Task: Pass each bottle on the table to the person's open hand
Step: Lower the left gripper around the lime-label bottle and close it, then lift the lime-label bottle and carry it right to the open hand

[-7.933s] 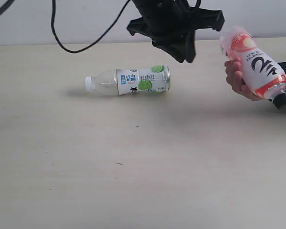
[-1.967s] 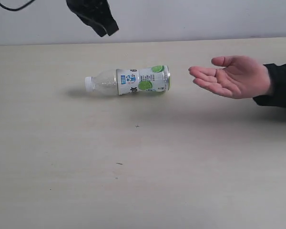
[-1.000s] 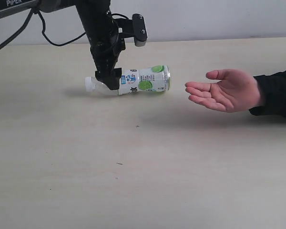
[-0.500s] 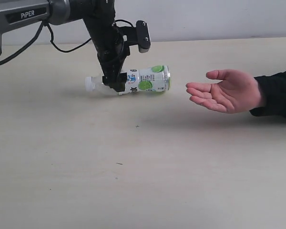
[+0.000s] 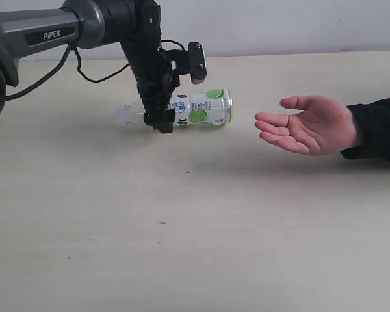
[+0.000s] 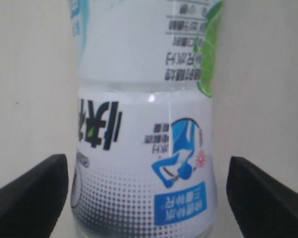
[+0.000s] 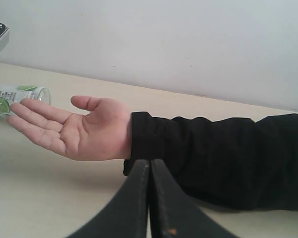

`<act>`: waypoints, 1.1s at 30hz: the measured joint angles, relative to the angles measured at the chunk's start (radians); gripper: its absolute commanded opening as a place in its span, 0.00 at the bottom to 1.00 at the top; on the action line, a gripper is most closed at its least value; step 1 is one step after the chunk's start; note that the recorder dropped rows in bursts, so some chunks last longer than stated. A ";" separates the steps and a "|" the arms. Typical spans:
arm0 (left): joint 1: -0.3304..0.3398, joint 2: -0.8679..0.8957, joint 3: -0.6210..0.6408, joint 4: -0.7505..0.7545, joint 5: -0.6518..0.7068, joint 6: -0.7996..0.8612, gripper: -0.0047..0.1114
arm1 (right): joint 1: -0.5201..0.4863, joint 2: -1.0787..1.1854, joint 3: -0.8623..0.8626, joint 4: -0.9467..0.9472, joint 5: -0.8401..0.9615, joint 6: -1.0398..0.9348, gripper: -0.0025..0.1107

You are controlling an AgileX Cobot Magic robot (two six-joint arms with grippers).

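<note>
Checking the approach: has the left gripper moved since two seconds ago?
Yes: the left gripper descended to straddle the bottle, which lies unmoved on the table.

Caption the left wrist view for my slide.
Open left pincer straddles the lime-label bottle lying on the table.

My left arm (image 5: 45, 32) reaches in from the left edge of the table (image 5: 195, 234) and bends down over its far half. My left gripper (image 5: 162, 122) is lowered onto the bottle (image 5: 205, 108), which lies on its side parallel to the far edge. Its white cap (image 5: 122, 115) points toward the left edge. One dark finger (image 5: 164, 117) stands in front of the clear shoulder, just where the lime label begins; the other is hidden behind. The person's hand (image 5: 312, 125) comes in from the right edge in a black sleeve (image 5: 377, 127). It is palm up, with fingertips toward the bottle's base but apart from it.
</note>
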 measured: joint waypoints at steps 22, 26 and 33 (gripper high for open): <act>0.000 -0.115 -0.001 0.033 0.197 -0.403 0.04 | 0.000 0.000 0.000 0.000 0.000 0.000 0.02; 0.000 -0.204 -0.001 0.027 0.228 -0.677 0.04 | 0.000 0.000 0.000 0.000 0.000 0.000 0.02; -0.112 -0.319 0.033 -0.137 0.233 -0.930 0.04 | 0.000 0.000 0.000 0.000 0.000 0.000 0.02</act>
